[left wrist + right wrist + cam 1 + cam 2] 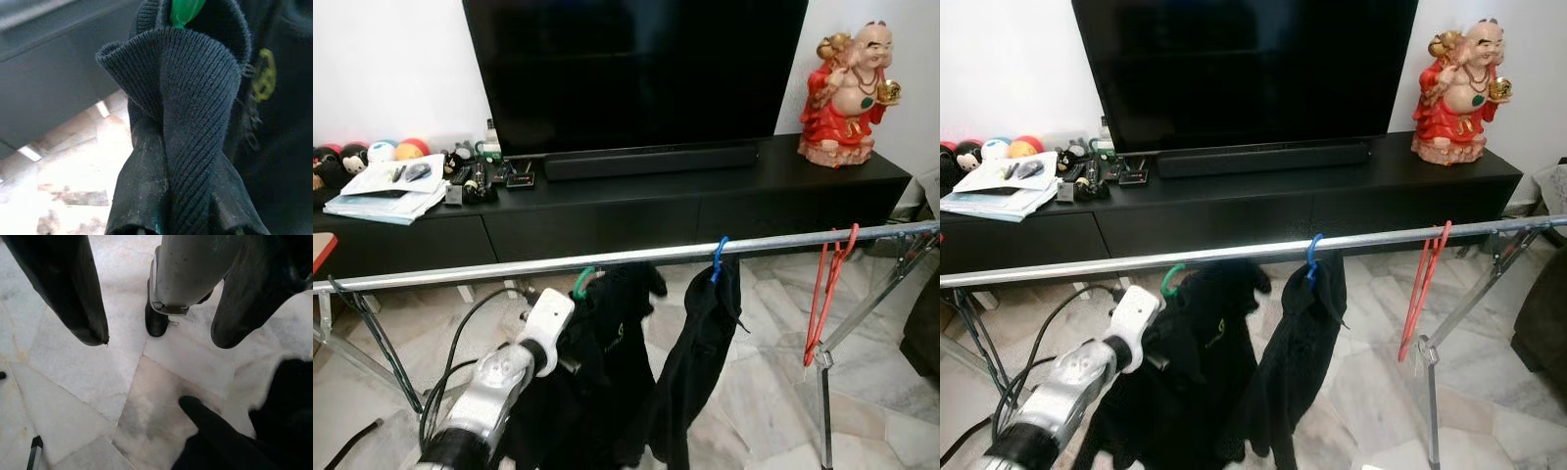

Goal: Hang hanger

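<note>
Your left gripper [168, 196] is clamped on the ribbed collar of the dark garment [607, 392], just under the rail [626, 255], and its green hanger [583, 282] is not yet hooked on. The knit is soft and light (likely to slide if tugged), so grip the stiff plastic instead. Beyond the blue hanger [719, 257] and red hanger [827, 294] the rail is bare. Your right gripper [154, 338] hangs spread wide, below the rail.

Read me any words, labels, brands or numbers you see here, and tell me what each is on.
Nothing can be read.
Yellow emblem on the black garment: blurred, no letters to make out.
Papers on the TV cabinet: print too small to read.
Small boxes beside the papers: too small.
</note>
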Controlling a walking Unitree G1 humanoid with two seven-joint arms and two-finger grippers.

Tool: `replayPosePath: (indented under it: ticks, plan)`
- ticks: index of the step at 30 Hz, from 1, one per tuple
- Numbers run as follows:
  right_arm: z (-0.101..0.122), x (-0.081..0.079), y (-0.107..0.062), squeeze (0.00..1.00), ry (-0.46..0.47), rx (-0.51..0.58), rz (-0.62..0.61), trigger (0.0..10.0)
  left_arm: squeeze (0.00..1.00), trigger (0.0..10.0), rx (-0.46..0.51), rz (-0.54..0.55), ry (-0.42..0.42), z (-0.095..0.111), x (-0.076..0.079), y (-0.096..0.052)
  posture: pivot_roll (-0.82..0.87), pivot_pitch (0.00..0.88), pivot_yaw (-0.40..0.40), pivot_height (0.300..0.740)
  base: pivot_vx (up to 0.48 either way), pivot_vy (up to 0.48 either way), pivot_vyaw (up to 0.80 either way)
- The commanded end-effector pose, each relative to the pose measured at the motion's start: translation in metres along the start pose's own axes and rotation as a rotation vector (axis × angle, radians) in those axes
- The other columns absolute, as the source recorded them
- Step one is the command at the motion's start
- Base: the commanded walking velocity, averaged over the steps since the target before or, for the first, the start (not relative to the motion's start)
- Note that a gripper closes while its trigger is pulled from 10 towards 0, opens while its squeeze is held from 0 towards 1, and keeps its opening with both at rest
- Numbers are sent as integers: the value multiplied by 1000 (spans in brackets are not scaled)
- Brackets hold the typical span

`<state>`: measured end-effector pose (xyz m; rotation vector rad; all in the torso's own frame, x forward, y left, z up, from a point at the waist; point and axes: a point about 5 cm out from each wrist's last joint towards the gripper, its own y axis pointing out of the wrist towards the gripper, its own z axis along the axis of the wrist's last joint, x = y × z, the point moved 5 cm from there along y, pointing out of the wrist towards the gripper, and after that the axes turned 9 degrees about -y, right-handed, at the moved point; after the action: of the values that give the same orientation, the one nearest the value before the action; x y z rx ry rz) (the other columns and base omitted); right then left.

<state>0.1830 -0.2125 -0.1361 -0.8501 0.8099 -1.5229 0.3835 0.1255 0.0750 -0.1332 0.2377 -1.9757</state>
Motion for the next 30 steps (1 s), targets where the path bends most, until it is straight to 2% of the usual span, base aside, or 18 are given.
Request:
replayPosePath:
  ticks: [1, 8, 15, 21, 30]
  plan:
    - [-1, -1, 0, 0, -5, -8, 3, 10000, 0, 10000, 23, 57, 7, 10, -12, 3, 81, 0, 28, 740, 0, 0, 0]
    - [1, -2, 0, 0, -6, -7, 5, 10000, 0, 10000, -11, 147, -26, 9, -23, 10, 79, 0, 27, 740, 0, 0, 0]
    - [0, -2, 0, 0, -4, -7, 5, 10000, 0, 10000, -55, 243, -61, 1, -38, 9, 78, 0, 27, 740, 0, 0, 0]
    - [-1, -1, 0, 0, -6, -11, 5, 10000, 0, 10000, -97, 276, -83, -8, -40, 8, 79, 0, 28, 740, 0, 0, 0]
    - [-3, -3, 0, 0, -3, -15, 9, 10000, 0, 10000, -136, 278, -124, -16, -36, 10, 79, 0, 35, 740, 0, 0, 0]
